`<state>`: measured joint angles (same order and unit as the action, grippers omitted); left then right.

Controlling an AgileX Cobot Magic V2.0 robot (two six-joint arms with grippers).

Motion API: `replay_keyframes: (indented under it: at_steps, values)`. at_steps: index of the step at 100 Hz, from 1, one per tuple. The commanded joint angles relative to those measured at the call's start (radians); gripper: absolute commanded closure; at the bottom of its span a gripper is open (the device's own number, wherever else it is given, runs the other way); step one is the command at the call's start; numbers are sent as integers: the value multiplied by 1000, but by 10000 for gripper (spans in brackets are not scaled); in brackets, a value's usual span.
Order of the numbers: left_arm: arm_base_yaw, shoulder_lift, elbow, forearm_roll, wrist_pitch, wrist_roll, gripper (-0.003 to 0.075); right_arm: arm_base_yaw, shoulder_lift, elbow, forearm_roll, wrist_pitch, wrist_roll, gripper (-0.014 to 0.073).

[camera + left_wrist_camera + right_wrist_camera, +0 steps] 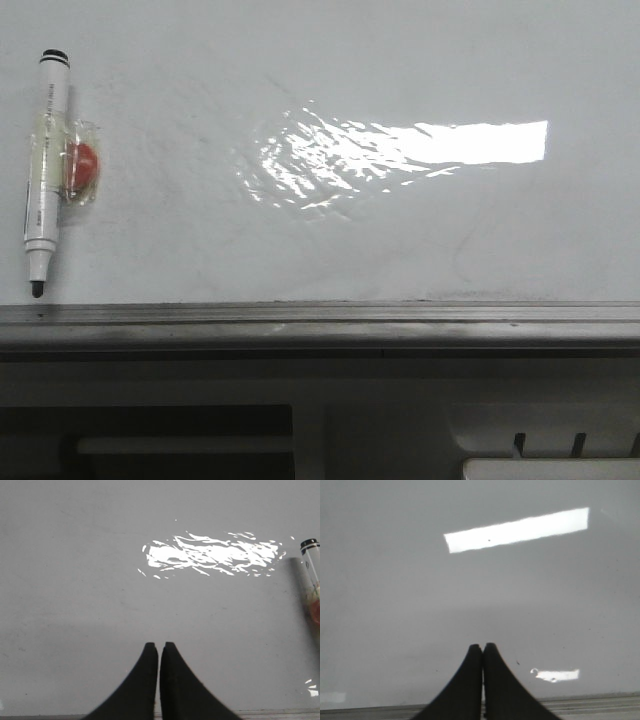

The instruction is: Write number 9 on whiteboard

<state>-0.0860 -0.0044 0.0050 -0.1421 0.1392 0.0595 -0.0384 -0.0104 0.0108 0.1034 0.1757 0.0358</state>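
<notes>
The whiteboard [400,240] fills the front view, glossy white with glare and faint smudges. No number 9 shows on it. A white marker [45,170] with a black tip hangs tip-down at the board's left, taped over a red magnet [83,165]; its end also shows in the left wrist view [311,575]. My left gripper [159,645] is shut and empty, over bare board to the left of the marker. My right gripper [483,646] is shut and empty, over bare board near the rail. Neither gripper shows in the front view.
A grey metal tray rail [320,322] runs along the board's lower edge; it also shows in the right wrist view [590,702]. Grey furniture [380,420] lies below it. A bright light reflection [430,145] lies across the board's middle.
</notes>
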Motion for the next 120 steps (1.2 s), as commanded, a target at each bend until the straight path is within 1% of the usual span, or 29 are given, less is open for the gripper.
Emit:
replay_keyframes:
  at_steps: [1, 7, 10, 23, 37, 43, 48, 63, 67, 72, 76, 81, 84, 86, 88, 94, 98, 106, 112, 115, 120]
  values:
    - [5, -26, 26, -60, -85, -1, 741, -4, -5, -16, 67, -54, -9, 663]
    - [5, -17, 19, -171, -92, -1, 741, -4, 5, -35, 107, -50, -9, 662]
    - [5, -8, 12, -200, -90, -1, 741, -4, 15, -43, 122, -50, -9, 662]
    - [5, 53, -63, -207, -50, 1, 741, -4, 100, -106, 140, -10, -9, 662]
    - [5, 139, -170, -207, -47, 3, 741, -4, 263, -216, 136, 125, -9, 662]
    - [5, 173, -206, -182, -47, 3, 741, -4, 339, -259, 136, 155, -9, 663]
    - [5, 195, -227, -154, -47, 5, 741, -4, 399, -288, 136, 153, -9, 663]
    - [5, 248, -243, 25, -62, 5, 739, -2, 488, -312, 136, 141, -9, 663]
    - [5, 258, -243, 39, -70, 5, 737, -2, 501, -311, 136, 143, -9, 663]
    - [5, 268, -243, 37, -86, 5, 710, -2, 515, -311, 136, 140, -9, 663]
    - [5, 274, -243, 37, -104, 5, 652, -2, 525, -311, 136, 132, -9, 663]
    - [5, 283, -243, 37, -130, 5, 548, -2, 532, -311, 136, 124, -9, 663]
    - [5, 288, -241, 37, -152, 5, 460, -2, 533, -311, 136, 124, -9, 663]
    - [5, 294, -237, 37, -167, 5, 424, -2, 533, -311, 136, 124, -9, 663]
    - [5, 302, -237, 37, -184, 5, 360, -2, 533, -311, 136, 124, -9, 663]
    - [5, 319, -230, 34, -222, 3, 281, -2, 533, -311, 136, 124, -9, 663]
    - [5, 334, -225, 18, -246, -9, 272, -2, 533, -311, 136, 124, -9, 663]
    - [5, 371, -224, -23, -296, -32, 318, -2, 533, -311, 136, 124, -9, 663]
    - [-11, 404, -232, 23, -300, -32, 356, -2, 533, -311, 136, 124, -9, 663]
    - [-23, 419, -238, 64, -310, -32, 367, -2, 533, -311, 136, 124, -9, 663]
    - [-57, 447, -246, 85, -334, -32, 373, -2, 533, -311, 136, 124, -9, 663]
